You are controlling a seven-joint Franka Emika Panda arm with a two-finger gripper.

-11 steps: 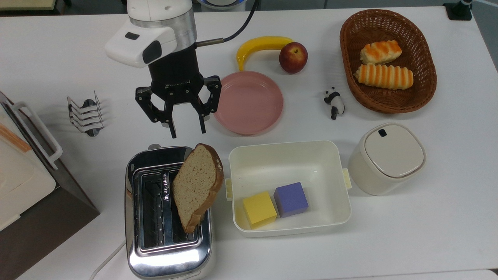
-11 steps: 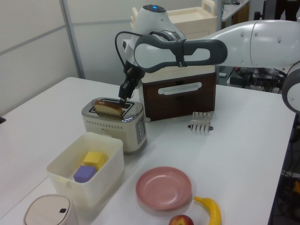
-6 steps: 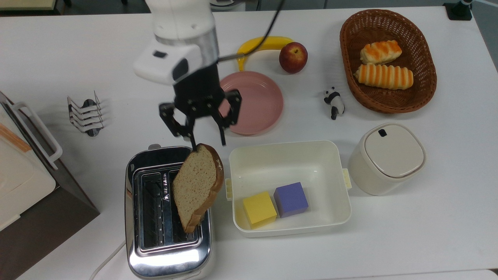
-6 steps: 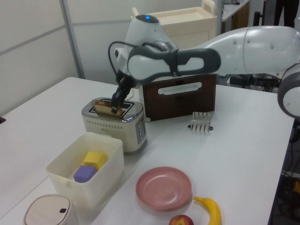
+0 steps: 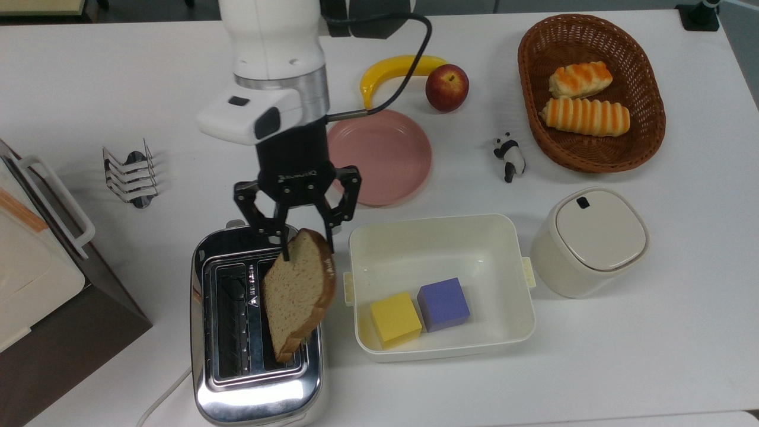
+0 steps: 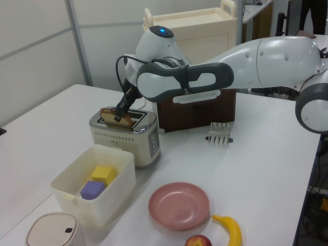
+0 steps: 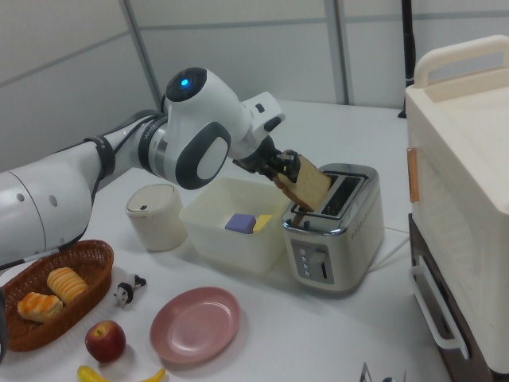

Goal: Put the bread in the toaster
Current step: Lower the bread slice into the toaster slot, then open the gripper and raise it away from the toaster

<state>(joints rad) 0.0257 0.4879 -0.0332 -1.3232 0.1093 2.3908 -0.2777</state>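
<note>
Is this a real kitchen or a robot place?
Probably a robot lab set up like a pretend kitchen. A robot arm works at a plain white table, with a toaster, a toy panda and coloured blocks laid out, and office-style wall panels behind.

White arm (image 6: 266,56) — grey joints, black cable (image 5: 409,65), black fingers (image 5: 284,246).

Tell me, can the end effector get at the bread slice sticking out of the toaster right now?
Probably yes. The end effector already straddles the top edge of the bread, which leans out of the toaster, and nothing sits between them.
</note>
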